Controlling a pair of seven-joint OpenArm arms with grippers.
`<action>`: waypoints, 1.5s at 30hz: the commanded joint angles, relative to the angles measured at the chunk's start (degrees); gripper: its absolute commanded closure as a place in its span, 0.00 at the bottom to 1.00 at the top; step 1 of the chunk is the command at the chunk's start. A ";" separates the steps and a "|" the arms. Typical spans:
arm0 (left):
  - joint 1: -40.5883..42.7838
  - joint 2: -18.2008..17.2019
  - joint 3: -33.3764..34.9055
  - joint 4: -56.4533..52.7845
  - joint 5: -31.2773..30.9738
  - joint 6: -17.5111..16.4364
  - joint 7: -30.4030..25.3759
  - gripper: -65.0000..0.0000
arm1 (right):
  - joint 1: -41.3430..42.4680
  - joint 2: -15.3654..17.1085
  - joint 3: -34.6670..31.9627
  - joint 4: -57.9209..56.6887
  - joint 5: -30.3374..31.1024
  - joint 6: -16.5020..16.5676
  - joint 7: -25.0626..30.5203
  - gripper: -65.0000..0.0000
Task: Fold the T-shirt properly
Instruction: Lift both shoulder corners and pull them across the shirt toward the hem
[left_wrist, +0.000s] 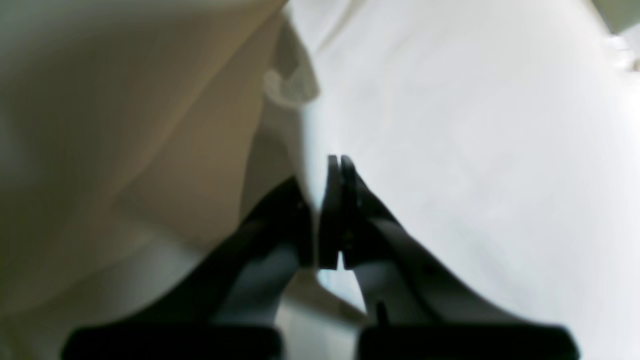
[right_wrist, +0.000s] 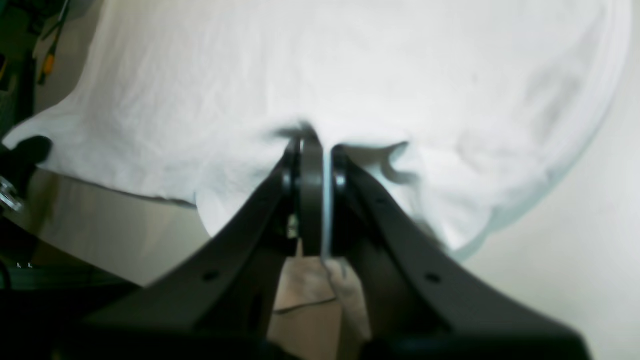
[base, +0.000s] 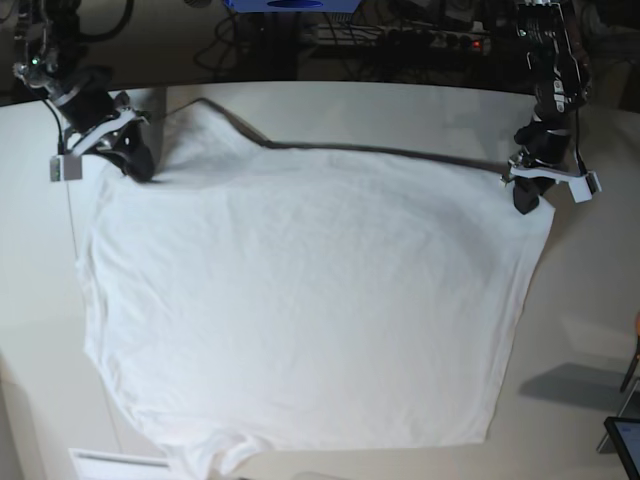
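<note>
T-shirt (base: 300, 300) plain, no readable writing

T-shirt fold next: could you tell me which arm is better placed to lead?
Neither clearly. The left gripper and right gripper each pinch a far corner of the T-shirt, its edge taut between them.

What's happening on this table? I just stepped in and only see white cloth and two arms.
A two-armed robot is working on a large white T-shirt spread over the table. The right gripper is shut on the shirt's far edge at one corner, and the left gripper is shut on the same edge at the other corner. That edge is pulled taut between them. No fold has been made yet.
</note>
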 joint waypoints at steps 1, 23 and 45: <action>-0.11 -0.78 -1.25 1.28 -0.29 -0.18 -0.91 1.00 | 1.66 1.35 0.33 1.18 0.84 0.36 0.45 1.00; -13.21 6.60 -11.80 -4.26 0.06 -0.01 8.06 1.00 | 22.59 0.29 6.13 -5.33 -6.10 0.36 -16.78 0.99; -27.45 6.25 -5.03 -17.53 5.87 6.41 7.80 1.00 | 35.16 0.29 2.88 -21.24 -11.38 0.71 -16.96 0.99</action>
